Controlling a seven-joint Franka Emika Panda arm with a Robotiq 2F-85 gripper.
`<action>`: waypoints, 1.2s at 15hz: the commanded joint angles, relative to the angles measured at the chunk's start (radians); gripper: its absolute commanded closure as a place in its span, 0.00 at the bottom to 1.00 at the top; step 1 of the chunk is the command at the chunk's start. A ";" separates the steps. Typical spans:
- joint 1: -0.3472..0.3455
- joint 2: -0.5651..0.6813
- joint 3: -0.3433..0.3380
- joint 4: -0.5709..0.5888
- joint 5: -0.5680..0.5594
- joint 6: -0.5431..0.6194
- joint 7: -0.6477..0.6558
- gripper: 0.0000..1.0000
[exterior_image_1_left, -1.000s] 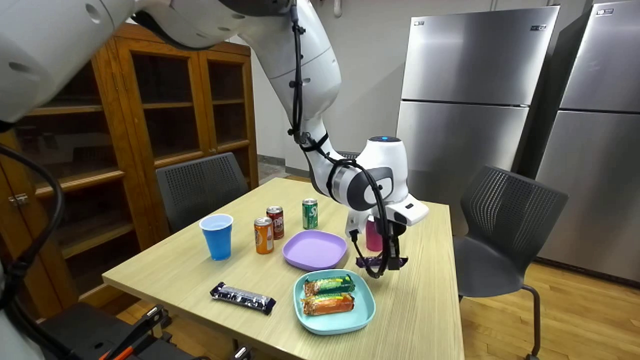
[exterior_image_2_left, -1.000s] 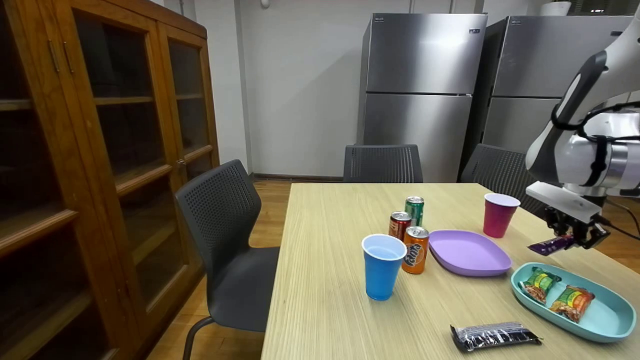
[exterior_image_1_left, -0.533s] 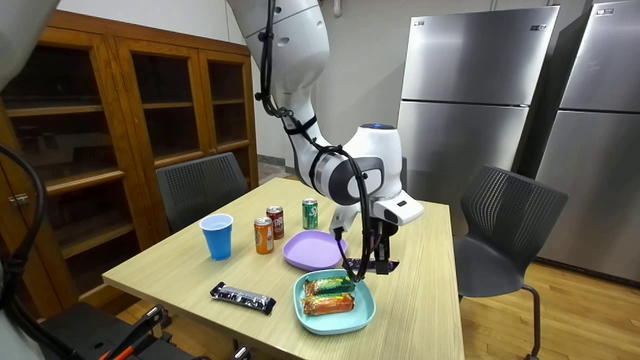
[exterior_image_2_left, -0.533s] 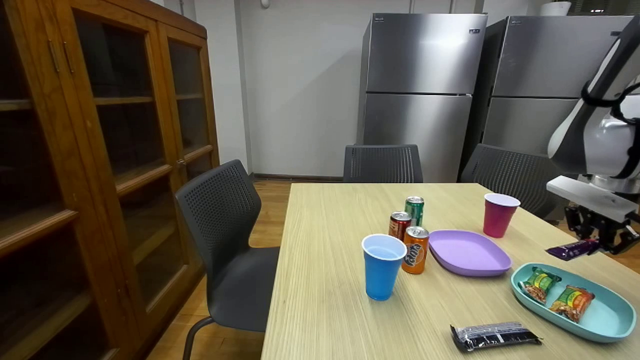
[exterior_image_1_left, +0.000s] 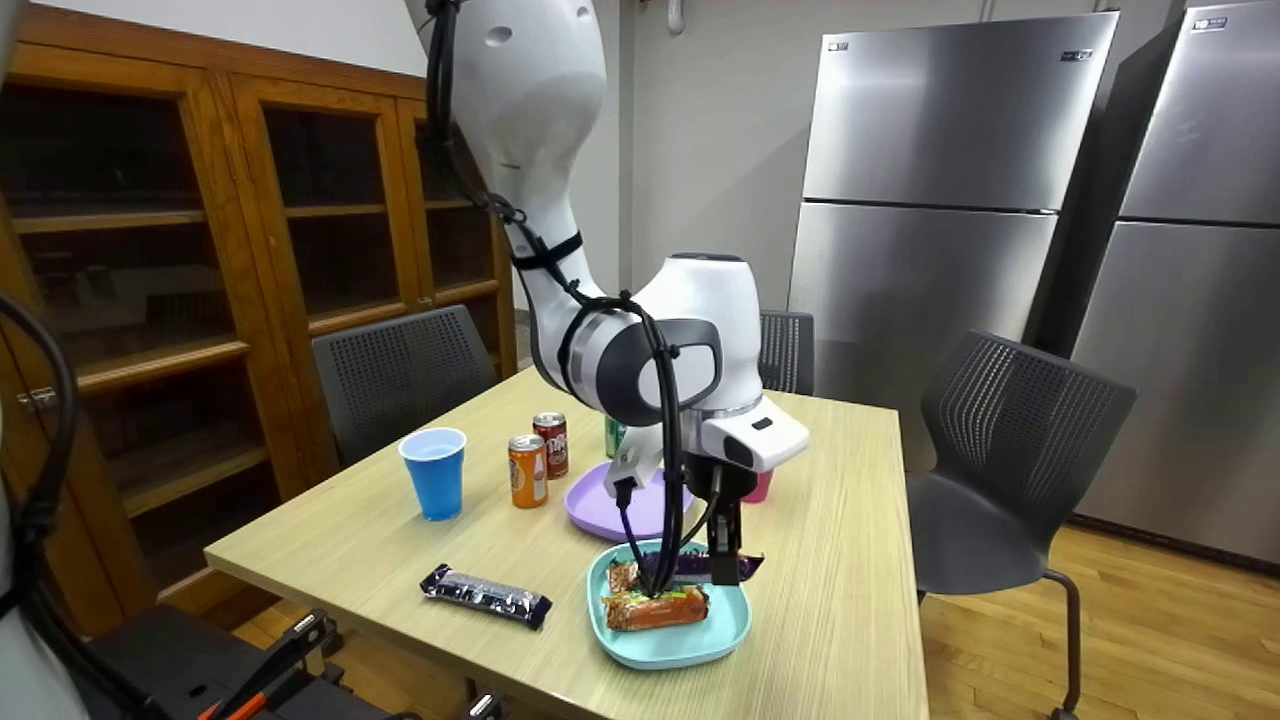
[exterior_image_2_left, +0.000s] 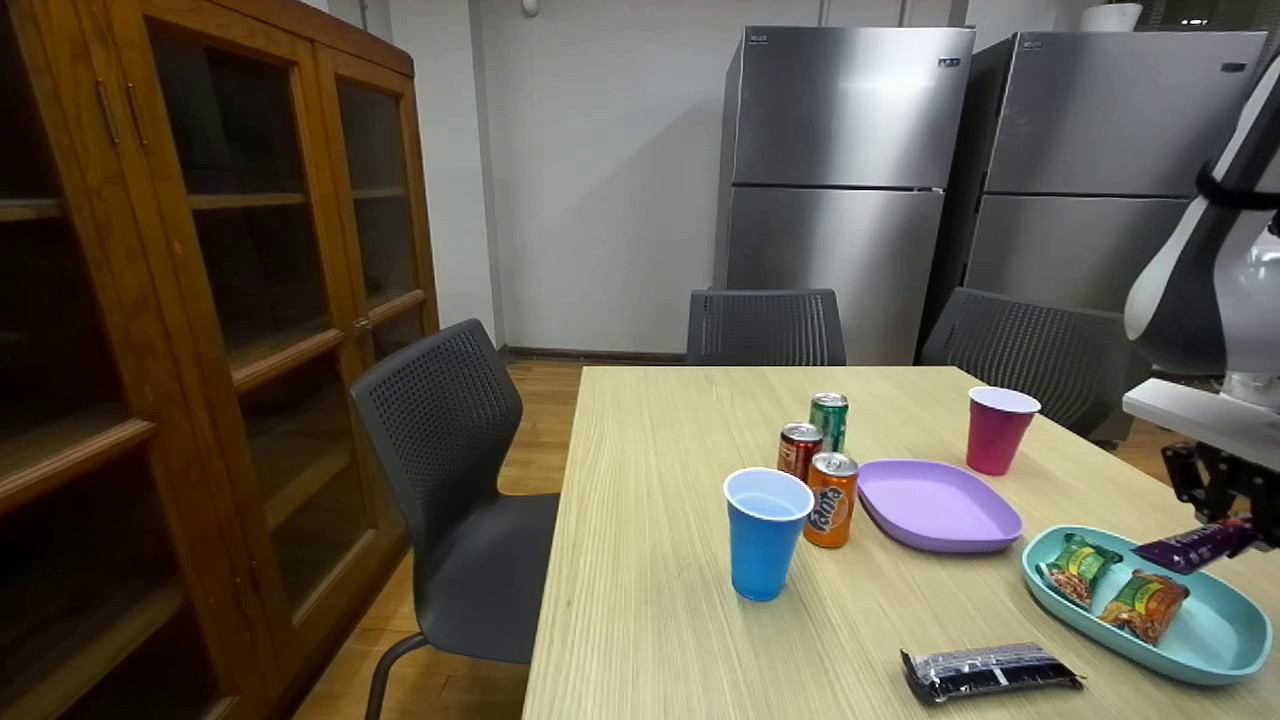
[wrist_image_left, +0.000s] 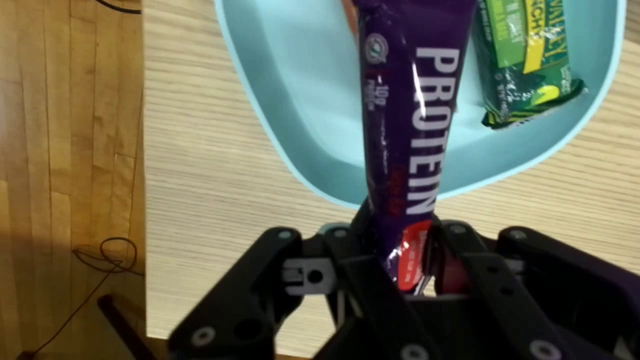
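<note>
"Edges?"
"In an exterior view, the tray sits well apart from the right edge of the desk."
"Above the tray?"
"In an exterior view, the purple bar, overhanging from far right."
"Grip?"
"In the wrist view, the tool pinches the bar's end, barely parted."

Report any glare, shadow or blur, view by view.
Wrist view: white glare streaks the purple protein bar, the small lettering at its red end is too soft to read, and the jaws look dark and slightly blurred; both exterior views: a bright sheen high on a refrigerator, a slanting shadow on the wall beside it, and a wooden cabinet mostly dark inside.
</note>
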 joint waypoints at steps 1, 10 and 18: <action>0.111 -0.018 -0.085 -0.078 -0.059 0.026 0.061 0.96; 0.199 0.020 -0.092 -0.058 -0.067 0.008 0.115 0.96; 0.162 0.087 -0.038 0.041 -0.048 -0.008 0.118 0.96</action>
